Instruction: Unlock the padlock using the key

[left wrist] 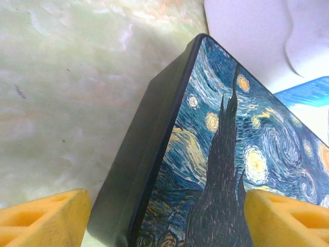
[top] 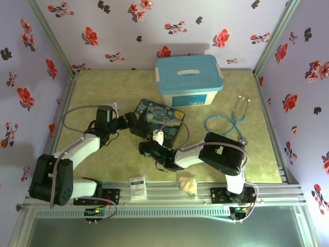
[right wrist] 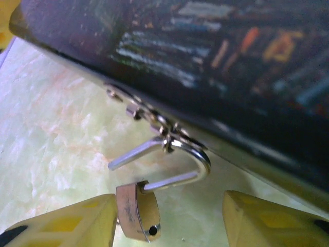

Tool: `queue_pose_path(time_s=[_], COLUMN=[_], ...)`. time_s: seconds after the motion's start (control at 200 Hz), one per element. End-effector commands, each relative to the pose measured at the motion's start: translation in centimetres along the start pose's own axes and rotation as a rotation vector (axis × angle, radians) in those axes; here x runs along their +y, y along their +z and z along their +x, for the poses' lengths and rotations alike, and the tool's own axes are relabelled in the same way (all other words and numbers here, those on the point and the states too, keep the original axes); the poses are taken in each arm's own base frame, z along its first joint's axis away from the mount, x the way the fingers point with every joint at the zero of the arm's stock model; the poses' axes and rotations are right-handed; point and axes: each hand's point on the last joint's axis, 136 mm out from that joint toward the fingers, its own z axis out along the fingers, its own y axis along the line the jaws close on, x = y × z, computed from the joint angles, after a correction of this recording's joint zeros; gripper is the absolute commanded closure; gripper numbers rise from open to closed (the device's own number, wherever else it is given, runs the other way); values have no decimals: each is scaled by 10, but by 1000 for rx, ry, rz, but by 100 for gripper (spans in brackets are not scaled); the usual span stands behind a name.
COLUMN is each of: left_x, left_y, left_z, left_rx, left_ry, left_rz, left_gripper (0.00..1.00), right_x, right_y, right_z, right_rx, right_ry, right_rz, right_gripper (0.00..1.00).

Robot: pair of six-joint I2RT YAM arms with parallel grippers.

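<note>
- the padlock (right wrist: 138, 211) hangs at the box's (right wrist: 216, 62) near edge, its shackle (right wrist: 198, 164) swung open: one leg free, the curve hooked through the hasp (right wrist: 149, 121).
- the brass body sits just above the desk (right wrist: 51, 128), between the fingers of the right gripper (right wrist: 167, 221).
- it lies right against one finger (right wrist: 67, 224), well apart from the other.
- right gripper: fingers apart, not clamped on it.
- the right arm (top: 205, 152) lies low, reaching left across the desk to the box's front.
- the left arm (top: 82, 146) stretches forward and right to the box's left corner.
- left gripper (left wrist: 164, 221): fingers wide apart, astride the box's edge.
</note>
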Motion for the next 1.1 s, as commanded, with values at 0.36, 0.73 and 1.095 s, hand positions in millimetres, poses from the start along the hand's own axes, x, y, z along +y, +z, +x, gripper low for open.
queue_pose_path(time_s=[0.36, 0.73, 1.095], left_x=[11, 13, 10], left_y=[4, 11, 20], left_z=[-6, -2, -8], left_rx=[-1, 10, 29], left_ry=[-11, -11, 15], left_rz=[-12, -3, -7], left_gripper=[20, 20, 20], right_x=[-9, -29, -43], right_y=[26, 33, 8], right_z=[31, 47, 34], right_rx=[156, 217, 162], right_ry=[-16, 66, 90], right_rz=[136, 142, 148], right_gripper=[45, 68, 87])
